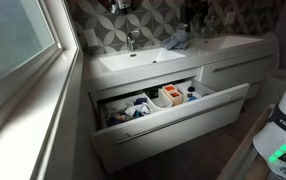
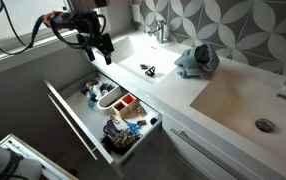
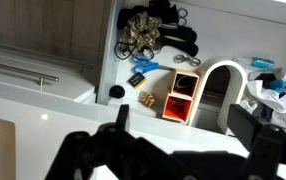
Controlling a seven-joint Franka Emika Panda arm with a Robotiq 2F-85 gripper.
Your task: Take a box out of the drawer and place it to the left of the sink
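Directly above the open drawer (image 2: 73,120) hangs the gripper (image 2: 101,52), its tips pointing down and well clear of what lies inside. In the wrist view the gripper (image 3: 173,150) is spread wide, with the dark, blurred fingers (image 3: 88,150) far apart and nothing held between them.

Below it, inside the drawer (image 3: 223,35), an orange box (image 3: 183,95) stands near the middle, open side up, touching nothing of the tool. Just beside the box, still in the drawer, is a white arched piece (image 3: 223,88). On its other side are a small brown item (image 3: 148,98) and a black round cap (image 3: 115,92). Farther back in the drawer lie a blue item (image 3: 143,66) and a tangle of dark things (image 3: 155,30) that I cannot identify. More clutter crowds the end of the drawer past the arch, too blurred to name. In an exterior view the orange box (image 2: 128,101) sits among white tubs in the middle of the drawer.

Behind and above the drawer (image 1: 173,125) is the white sink (image 2: 133,52) with its faucet (image 2: 161,30), seen in both exterior views. A small dark object (image 2: 148,70) lies on the sink's surface just over the drawer. Beyond it a crumpled blue cloth (image 2: 195,60) rests on the counter, and past that a second basin (image 2: 243,105) lies well away from the drawer.
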